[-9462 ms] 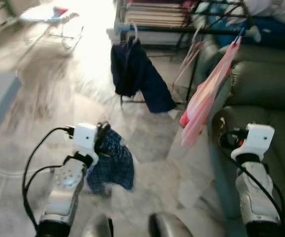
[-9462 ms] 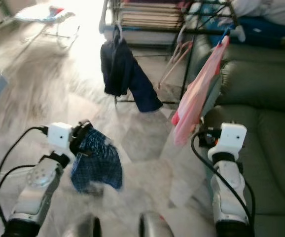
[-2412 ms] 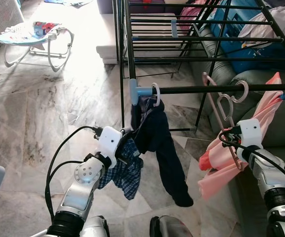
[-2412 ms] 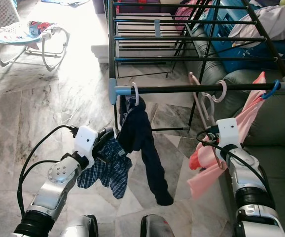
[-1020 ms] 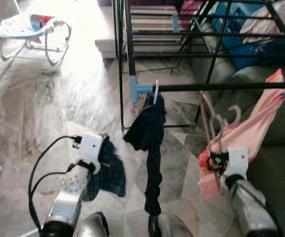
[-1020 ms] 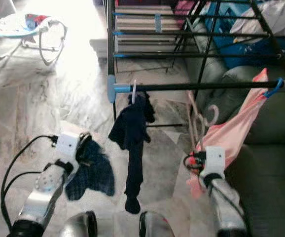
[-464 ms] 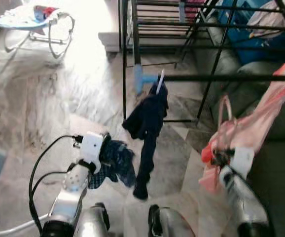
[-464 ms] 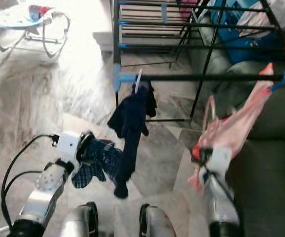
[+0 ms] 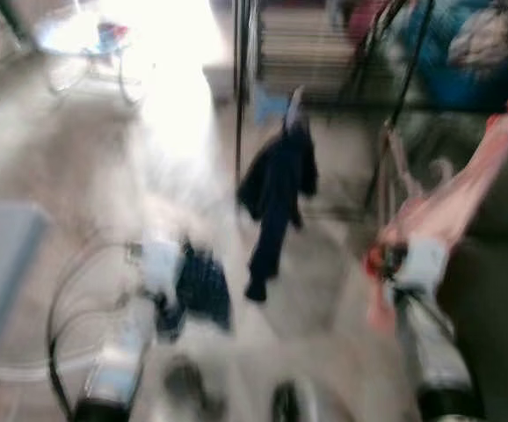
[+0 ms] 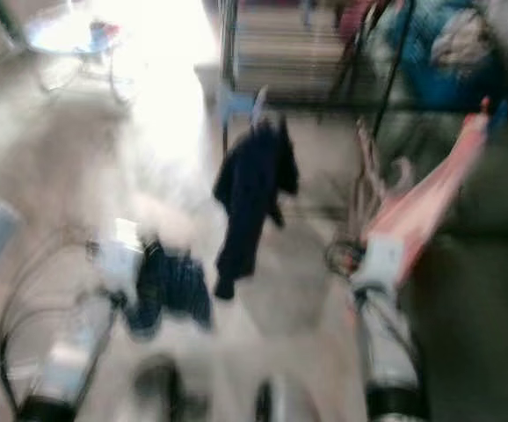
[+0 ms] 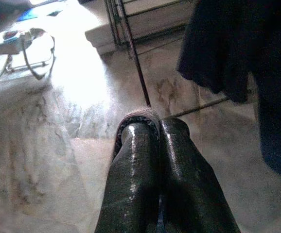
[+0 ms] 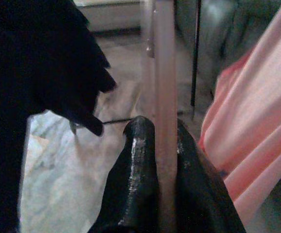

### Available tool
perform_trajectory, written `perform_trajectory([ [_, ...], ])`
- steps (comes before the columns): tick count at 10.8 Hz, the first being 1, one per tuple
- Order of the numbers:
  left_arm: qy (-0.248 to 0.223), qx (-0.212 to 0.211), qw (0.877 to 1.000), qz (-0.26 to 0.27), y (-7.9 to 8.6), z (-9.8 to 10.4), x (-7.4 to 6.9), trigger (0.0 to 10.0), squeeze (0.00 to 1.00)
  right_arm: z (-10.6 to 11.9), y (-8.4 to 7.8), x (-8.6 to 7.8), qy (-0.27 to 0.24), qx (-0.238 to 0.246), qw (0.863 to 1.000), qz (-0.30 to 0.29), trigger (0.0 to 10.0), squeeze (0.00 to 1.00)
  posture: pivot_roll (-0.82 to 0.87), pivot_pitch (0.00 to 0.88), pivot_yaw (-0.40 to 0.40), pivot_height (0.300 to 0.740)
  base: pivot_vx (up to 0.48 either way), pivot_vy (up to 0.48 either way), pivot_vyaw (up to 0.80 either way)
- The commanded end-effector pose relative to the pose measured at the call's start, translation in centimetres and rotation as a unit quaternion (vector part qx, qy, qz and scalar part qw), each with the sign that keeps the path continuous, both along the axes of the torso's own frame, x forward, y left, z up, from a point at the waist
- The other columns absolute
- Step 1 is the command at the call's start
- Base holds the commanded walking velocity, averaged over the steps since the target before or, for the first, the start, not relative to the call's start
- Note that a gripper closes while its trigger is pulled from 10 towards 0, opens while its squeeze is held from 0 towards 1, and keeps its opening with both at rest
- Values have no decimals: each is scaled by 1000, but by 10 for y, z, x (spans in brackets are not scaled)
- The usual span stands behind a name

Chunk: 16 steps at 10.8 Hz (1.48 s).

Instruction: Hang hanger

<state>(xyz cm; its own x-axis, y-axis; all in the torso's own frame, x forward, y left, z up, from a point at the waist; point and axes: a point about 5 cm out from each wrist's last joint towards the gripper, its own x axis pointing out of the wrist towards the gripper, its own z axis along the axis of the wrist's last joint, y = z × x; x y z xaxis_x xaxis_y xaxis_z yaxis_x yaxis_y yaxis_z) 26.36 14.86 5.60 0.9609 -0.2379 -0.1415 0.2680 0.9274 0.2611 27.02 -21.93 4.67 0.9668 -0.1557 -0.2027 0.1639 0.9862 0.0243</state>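
**Hanger in right grip, not yet on rail**

Pale pink plastic hanger [image 12: 164, 97] sits clamped between the right gripper [image 12: 164, 145] jaws, its shaft running straight up past the black fingers. Salmon-pink garment [image 12: 250, 126] hangs just beside it. Head views badly smeared: robot is moving.

Left gripper [image 11: 157, 145] jaws pressed together, a dark blue checked cloth [image 9: 203, 286] hanging at that wrist; what is pinched cannot be made out. Dark navy garment [image 9: 280, 189] already hangs from the black metal drying rack [image 9: 403, 79].

Progress: hanger picked up and carried low, near the rack but apart from any rail. Judged left to do: raise it, hook it over a bar, release.

Against half a second ago: the whole scene has shifted and blurred, so the camera has swung. Right arm sits much as it did, hanger clamped as before.
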Motion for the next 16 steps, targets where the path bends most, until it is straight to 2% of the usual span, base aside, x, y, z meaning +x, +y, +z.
perform_trajectory([
  [1,-46,16,999,4,2,16,7,10000,0,9,-2,1,-30,-34,999,0,10000,0,-13,128,-72,740,0,0,0],
  [2,-47,-10,997,52,12,20,8,10000,0,14,7,-2,-32,-1,999,7,10000,0,-12,125,-71,740,0,0,0],
  [4,-36,-3,998,54,19,15,1,10000,0,11,19,-10,-45,-9,999,14,10000,0,-10,119,-67,740,0,0,0],
  [8,-29,-4,998,51,16,14,3,10000,0,15,5,-2,-47,-11,999,-10,10000,0,-13,97,-59,740,-180,0,0],
  [11,-30,-1,998,54,20,14,3,10000,0,13,10,-4,-45,11,999,12,10000,0,-10,96,-58,740,-244,0,0],
  [16,-18,-3,999,48,16,9,-3,10000,0,2,11,-12,-18,12,1000,18,10000,0,-14,123,-69,740,-252,0,0],
])
